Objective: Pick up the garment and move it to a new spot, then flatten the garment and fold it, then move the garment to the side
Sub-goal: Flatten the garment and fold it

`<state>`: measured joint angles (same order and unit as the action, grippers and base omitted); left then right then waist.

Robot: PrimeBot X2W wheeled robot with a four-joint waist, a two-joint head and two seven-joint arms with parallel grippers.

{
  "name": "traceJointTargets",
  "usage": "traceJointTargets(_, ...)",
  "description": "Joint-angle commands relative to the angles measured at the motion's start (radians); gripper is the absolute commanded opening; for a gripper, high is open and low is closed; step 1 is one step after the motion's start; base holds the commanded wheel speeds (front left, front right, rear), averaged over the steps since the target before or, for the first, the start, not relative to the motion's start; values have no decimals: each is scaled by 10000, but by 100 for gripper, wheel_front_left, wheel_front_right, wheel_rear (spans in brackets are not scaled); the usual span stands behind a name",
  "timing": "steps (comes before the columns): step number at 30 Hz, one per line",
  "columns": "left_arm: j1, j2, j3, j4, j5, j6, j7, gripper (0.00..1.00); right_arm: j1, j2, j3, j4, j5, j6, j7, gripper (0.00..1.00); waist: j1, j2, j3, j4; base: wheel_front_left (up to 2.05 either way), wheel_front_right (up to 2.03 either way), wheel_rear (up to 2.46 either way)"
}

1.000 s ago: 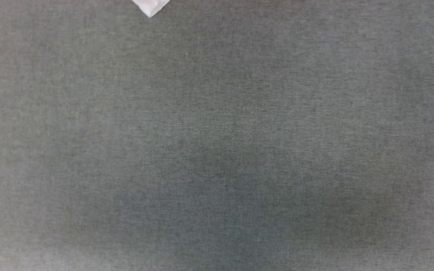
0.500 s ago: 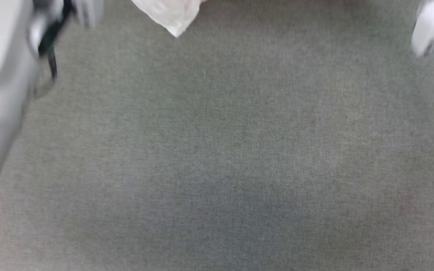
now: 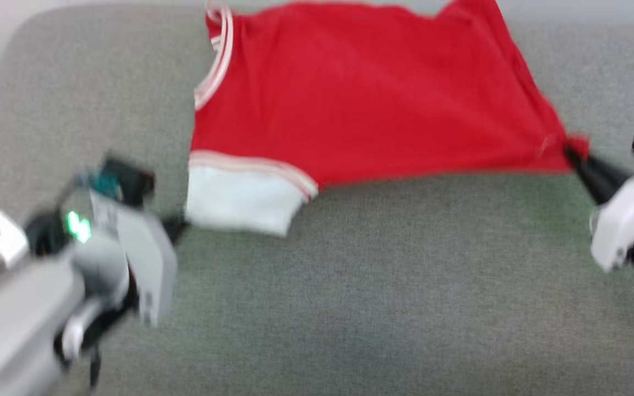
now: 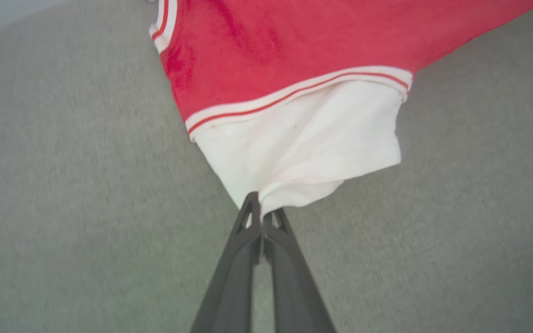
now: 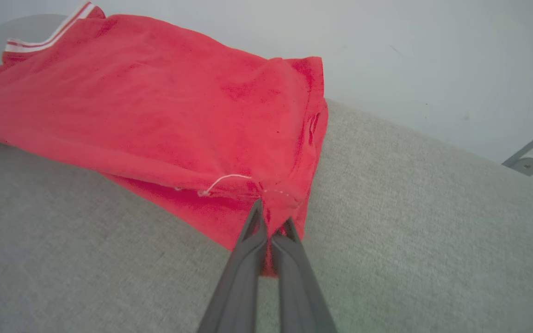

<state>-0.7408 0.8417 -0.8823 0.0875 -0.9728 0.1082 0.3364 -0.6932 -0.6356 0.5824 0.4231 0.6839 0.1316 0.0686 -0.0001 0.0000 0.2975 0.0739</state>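
W/ L gripper (image 4: 264,208) pinched shut on white sleeve (image 4: 308,138) & R gripper (image 5: 272,217) pinched shut on red hem corner (image 5: 280,194), pull shirt (image 3: 361,93), spread across far side of grey cushion (image 3: 350,286), taut; lower both evenly, no jerks.

1. Grey woven cloth surface (image 3: 350,308), rounded at the far-left corner (image 3: 20,33).
2. Directly on it: one red garment (image 3: 361,93), spread left to right across the far middle.
3. White sleeve (image 3: 234,198) with white-and-red striped trim at the garment's near-left end.
4. Red body lightly wrinkled, narrowing to a bunched point at the right end.
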Motion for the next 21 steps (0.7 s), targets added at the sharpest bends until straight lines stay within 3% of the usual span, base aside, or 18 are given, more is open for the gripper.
traceJointTargets(1,383,173,-33,-332,-120,232,71,0,390,-94,-131,-143,109,-20,152,0,1,0,-310,-14,0,0,0)
traceJointTargets(9,3027,1359,-285,-3267,-1317,2114,552,0,3316,-252,-1103,-1926,751,-18,1710,0,1,0,-666,-17,0,0,0)
traceJointTargets(13,3859,1667,-377,-3978,-1795,2654,615,0,4589,-292,-1645,-2828,992,-18,2616,0,1,0,-720,-8,0,0,0)
traceJointTargets(21,4941,1939,-585,-4635,-2559,3264,799,0,6685,-285,-2386,-4368,1160,-18,4397,0,1,0,-630,-32,0,0,0)
